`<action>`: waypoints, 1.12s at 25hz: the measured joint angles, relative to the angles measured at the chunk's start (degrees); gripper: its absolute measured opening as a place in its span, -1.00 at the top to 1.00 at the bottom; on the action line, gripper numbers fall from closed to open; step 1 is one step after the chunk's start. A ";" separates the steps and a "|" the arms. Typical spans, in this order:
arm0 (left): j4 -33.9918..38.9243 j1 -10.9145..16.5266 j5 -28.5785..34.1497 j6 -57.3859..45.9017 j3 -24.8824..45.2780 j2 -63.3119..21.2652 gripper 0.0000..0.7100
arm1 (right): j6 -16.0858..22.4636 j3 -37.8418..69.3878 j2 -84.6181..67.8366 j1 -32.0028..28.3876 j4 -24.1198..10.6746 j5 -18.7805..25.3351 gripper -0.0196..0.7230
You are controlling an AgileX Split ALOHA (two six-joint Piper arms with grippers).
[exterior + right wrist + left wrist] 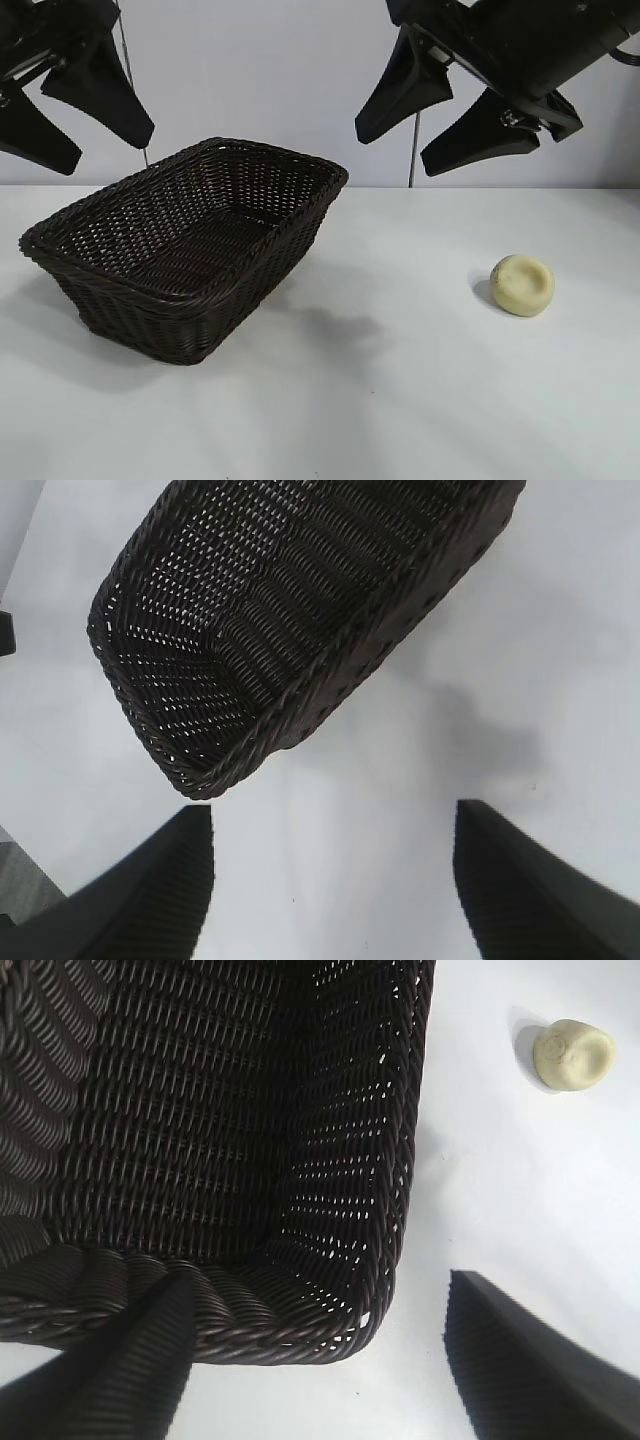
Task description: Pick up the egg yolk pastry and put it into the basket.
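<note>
The egg yolk pastry [523, 285], a small pale yellow round lump, lies on the white table at the right. It also shows in the left wrist view [573, 1054]. The dark brown wicker basket [186, 240] stands empty at the left; it shows in the left wrist view [230, 1160] and the right wrist view [300, 610]. My left gripper [105, 152] hangs open and empty high above the basket's left end. My right gripper [393, 155] hangs open and empty high above the table, up and left of the pastry. The pastry is out of the right wrist view.
The white table [400, 400] spreads between the basket and the pastry and toward the front edge. A pale wall stands behind, with thin vertical cables [413, 150] hanging in front of it.
</note>
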 joint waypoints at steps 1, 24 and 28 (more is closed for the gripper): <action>0.00 0.00 0.00 0.00 0.00 0.00 -0.44 | 0.00 0.00 0.00 0.00 0.00 0.00 -0.39; 0.00 0.00 -1.76 0.00 0.00 0.00 -0.44 | 0.42 0.00 0.00 0.00 -0.17 0.00 -0.39; -1.52 0.00 -1.43 -0.62 0.00 0.00 -0.44 | 0.42 0.00 0.00 0.00 -0.17 0.00 -0.39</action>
